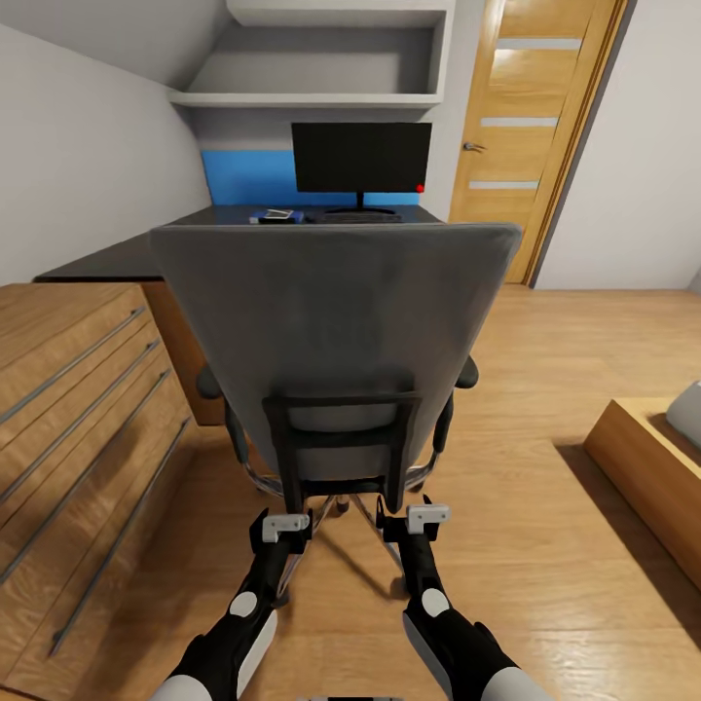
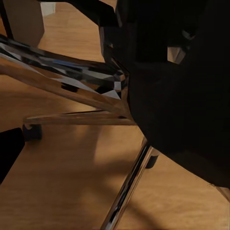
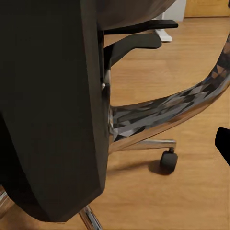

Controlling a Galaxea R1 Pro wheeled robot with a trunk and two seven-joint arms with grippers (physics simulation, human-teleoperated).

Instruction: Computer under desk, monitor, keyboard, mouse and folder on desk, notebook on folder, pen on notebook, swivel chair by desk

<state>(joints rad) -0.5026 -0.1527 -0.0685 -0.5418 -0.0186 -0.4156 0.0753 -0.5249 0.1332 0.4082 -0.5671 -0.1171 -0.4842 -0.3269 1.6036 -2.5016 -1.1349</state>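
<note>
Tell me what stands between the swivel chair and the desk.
Nothing visible: the swivel chair faces the desk with bare wood floor beside it, though its backrest hides the stretch directly ahead. The wooden drawer chest sits to its left.

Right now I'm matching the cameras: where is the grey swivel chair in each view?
Head view: grey fabric swivel chair at centre, back toward the camera.
Left wrist view: its chrome base spokes beside the dark back frame.
Right wrist view: black armrest, one caster.
Shared landmark: light wood floor.

One swivel chair [image 1: 336, 321], one monitor [image 1: 361, 156], one desk [image 1: 127, 255], one door [image 1: 531, 117].
</note>
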